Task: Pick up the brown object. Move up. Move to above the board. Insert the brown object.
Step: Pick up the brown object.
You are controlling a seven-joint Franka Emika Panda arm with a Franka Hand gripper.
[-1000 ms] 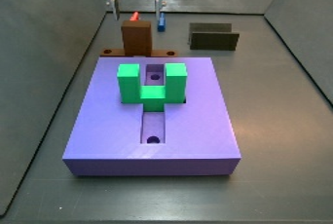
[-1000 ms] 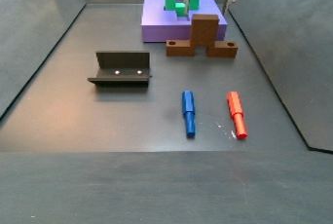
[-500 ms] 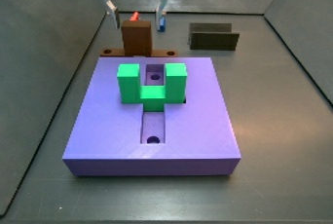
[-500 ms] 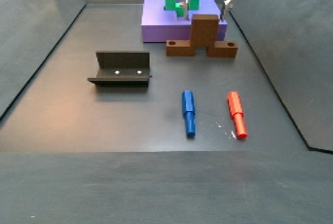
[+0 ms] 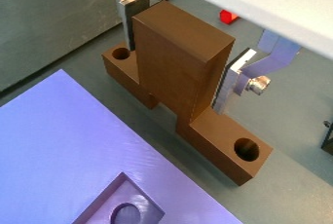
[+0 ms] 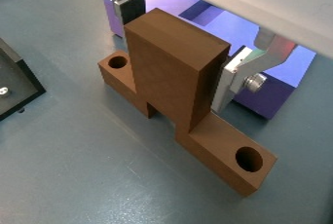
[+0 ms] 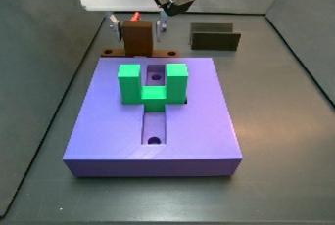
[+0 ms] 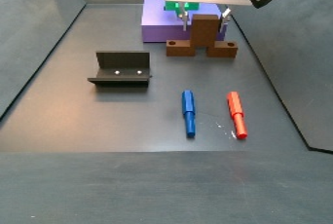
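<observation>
The brown object [image 7: 135, 39] stands on the floor just behind the board [image 7: 197, 121], with its squat block upright and flat holed arms on both sides. My gripper [image 7: 137, 23] is low over it, open, with one finger on each side of the block and close to its faces. Both wrist views show the block [image 5: 182, 62] [image 6: 176, 67] between the silver fingers [image 5: 244, 70] [image 6: 128, 12]. The purple board carries a green U-shaped bracket [image 7: 155, 82] over its slot. In a side view the gripper [image 8: 205, 16] covers part of the green bracket on the board [image 8: 156, 23].
The dark fixture [image 8: 120, 68] stands on the floor apart from the board; it also shows in a side view [image 7: 215, 37]. A blue pen [image 8: 189, 113] and a red pen [image 8: 237, 114] lie side by side on the floor. Grey walls enclose the floor.
My gripper has come straight down onto the brown object, and its fingers now straddle the upright block. The brown object has not moved.
</observation>
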